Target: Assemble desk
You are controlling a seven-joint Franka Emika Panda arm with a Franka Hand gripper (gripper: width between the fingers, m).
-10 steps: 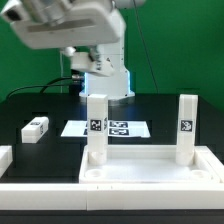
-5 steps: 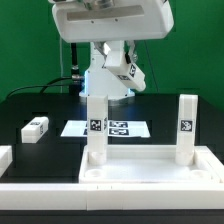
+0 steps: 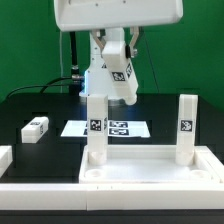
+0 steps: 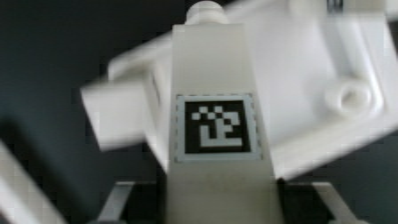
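The desk's white tabletop [image 3: 140, 172] lies at the front with its rim up. Two legs stand upright in its far corner sockets, one [image 3: 96, 128] toward the exterior view's left and one [image 3: 187, 127] toward its right. My gripper [image 3: 113, 52] hangs above the left standing leg, shut on a third tagged leg [image 3: 118, 76], which is tilted in the air. In the wrist view that leg [image 4: 214, 130] fills the middle between my gripper's two grey fingers [image 4: 128, 200]. A fourth leg [image 3: 35, 127] lies loose on the black table.
The marker board [image 3: 128, 128] lies flat behind the tabletop. The arm's white base [image 3: 100, 85] stands at the back against a green backdrop. A low white rail [image 3: 6, 158] runs along the front left edge.
The arm's head has swung from the exterior view's left to the centre and turned. The held leg has moved in front of the base, above the left standing leg.
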